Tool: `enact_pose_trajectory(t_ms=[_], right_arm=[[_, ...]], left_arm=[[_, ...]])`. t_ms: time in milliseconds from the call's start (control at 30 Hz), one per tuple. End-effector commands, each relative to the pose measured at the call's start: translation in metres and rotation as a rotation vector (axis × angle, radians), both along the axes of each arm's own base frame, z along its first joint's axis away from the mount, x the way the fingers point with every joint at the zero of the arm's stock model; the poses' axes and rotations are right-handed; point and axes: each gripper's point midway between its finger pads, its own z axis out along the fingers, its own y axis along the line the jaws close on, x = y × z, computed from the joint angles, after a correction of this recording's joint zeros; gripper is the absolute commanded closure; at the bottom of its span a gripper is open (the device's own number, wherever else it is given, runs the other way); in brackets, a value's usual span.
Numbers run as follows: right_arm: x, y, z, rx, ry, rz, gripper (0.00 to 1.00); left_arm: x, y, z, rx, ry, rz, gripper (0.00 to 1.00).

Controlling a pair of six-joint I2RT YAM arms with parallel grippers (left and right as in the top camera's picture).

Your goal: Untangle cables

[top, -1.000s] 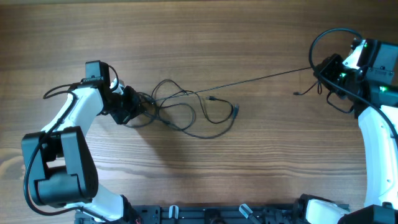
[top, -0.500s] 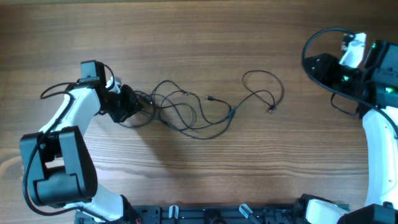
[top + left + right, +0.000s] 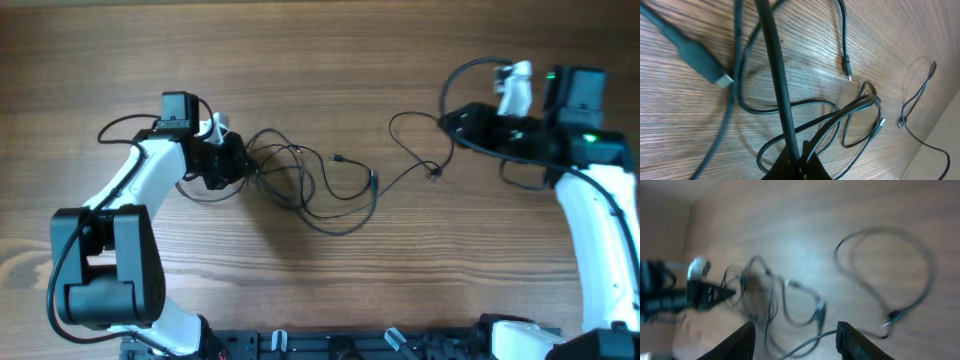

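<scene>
Left gripper (image 3: 228, 160) is clenched on the cable tangle (image 3: 298, 172), left of centre. Right gripper (image 3: 797, 339) hangs open, holding nothing. I'd pinch the thin loose loop (image 3: 880, 230) near its plug and pull away slowly, staying low.

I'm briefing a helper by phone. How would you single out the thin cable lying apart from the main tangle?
On the wooden table, look just left of the open right tool. A thin cable lies there in one wide loop ending in a small plug. Unlike the tangle bunched at the left tool, it is spread flat and loose.
</scene>
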Motion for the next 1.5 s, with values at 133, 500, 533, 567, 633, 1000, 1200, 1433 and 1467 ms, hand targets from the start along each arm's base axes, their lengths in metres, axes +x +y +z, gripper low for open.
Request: enact_pose_trajectory(t_ms=[133,500,533,567,633,1000,1200,1433,1467], right_arm=[[-0.038,0.084,-0.046,0.009,0.206,0.265,0.39],[-0.075,0.118,-0.092,-0.124,0.515,0.146,0.32],[-0.077,0.117,-0.099,-0.158,0.530,0.134,0.31],[-0.079,0.119,-0.101,-0.174,0.535,0.132,0.30],[-0.080,0.122,-0.107,-0.197,0.545,0.124,0.28],[-0.078,0.134,-0.135,-0.230,0.593,0.099,0.25],[-0.083,0.142,-0.131,-0.204,0.562,0.210,0.26],[-0.109,0.150,-0.121,-0.176,0.395,0.650,0.27],[-0.108,0.151,-0.122,-0.177,0.392,0.642,0.27]], left_arm=[[-0.014,0.008,-0.013,0.110,0.048,-0.025,0.96],[-0.016,0.010,-0.014,0.120,0.060,-0.023,0.96],[-0.016,0.010,-0.014,0.120,0.060,-0.023,0.96],[-0.016,0.010,-0.014,0.120,0.061,-0.023,0.96],[-0.017,0.010,-0.014,0.120,0.063,-0.024,0.96],[-0.017,0.010,-0.014,0.120,0.065,-0.024,0.96],[-0.017,0.010,-0.014,0.120,0.066,-0.024,0.96],[-0.017,0.010,-0.014,0.120,0.066,-0.024,0.96],[-0.017,0.010,-0.014,0.120,0.066,-0.024,0.96]])
